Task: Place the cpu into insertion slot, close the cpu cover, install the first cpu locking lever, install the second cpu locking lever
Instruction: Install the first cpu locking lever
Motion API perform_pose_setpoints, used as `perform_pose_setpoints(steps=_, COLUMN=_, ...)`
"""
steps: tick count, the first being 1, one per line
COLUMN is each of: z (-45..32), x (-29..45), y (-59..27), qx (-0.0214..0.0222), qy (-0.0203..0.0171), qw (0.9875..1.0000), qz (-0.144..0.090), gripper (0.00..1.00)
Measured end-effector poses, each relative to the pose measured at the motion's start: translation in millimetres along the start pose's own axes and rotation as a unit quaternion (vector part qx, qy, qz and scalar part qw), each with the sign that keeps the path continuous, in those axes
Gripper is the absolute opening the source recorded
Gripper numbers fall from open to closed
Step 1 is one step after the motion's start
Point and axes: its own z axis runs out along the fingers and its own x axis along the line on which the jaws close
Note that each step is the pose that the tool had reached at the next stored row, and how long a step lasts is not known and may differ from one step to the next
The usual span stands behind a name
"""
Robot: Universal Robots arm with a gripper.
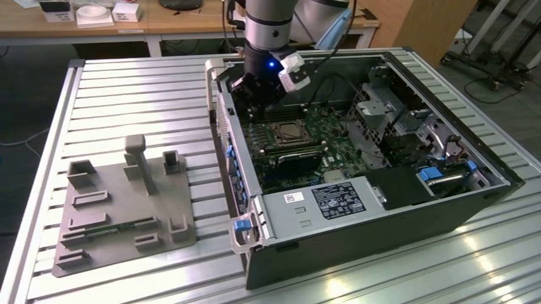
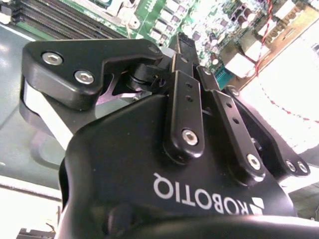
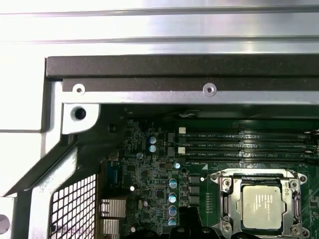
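One arm (image 1: 268, 25) reaches down into the open computer case (image 1: 363, 250), which lies on its side on the slatted metal table (image 1: 135, 95), towards the table's edge at the exterior view's right.

Gripper (image 2: 182, 47): lowered inside the case, near the case's far corner at the exterior view's left, above the green circuit board (image 3: 149, 184). In the second wrist view its fingers (image 2: 183, 84) run together to one tip, and the first wrist view shows their dark ends close side by side. The claw reads as closed, with nothing seen held in it.

The cpu (image 3: 261, 206): seated flat in the insertion slot (image 3: 224, 204), pale face up, square to the socket.

The cpu cover (image 3: 259, 175): lying down over the socket, its silvery frame around the chip, which shows through the cut-out middle.

Locking levers: cannot be made out well enough to report whether they are latched.

Relation of gripper to socket: near, not touching. The dark finger ends stand just beside the socket's corner, over bare board.

Memory slots (image 3: 244, 142): long, black, lying parallel, between the socket and the case wall.

A grey fixture plate (image 1: 127, 215) with upright posts rests on the table, well apart from the case, near the table's edge at the exterior view's left.
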Motion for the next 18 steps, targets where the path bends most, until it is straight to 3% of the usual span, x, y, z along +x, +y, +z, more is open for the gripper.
perform_pose_setpoints(steps=18, z=0.8, x=-0.1, y=23.5, qx=0.0, qy=0.0, qw=1.0, qz=-0.001, gripper=0.11)
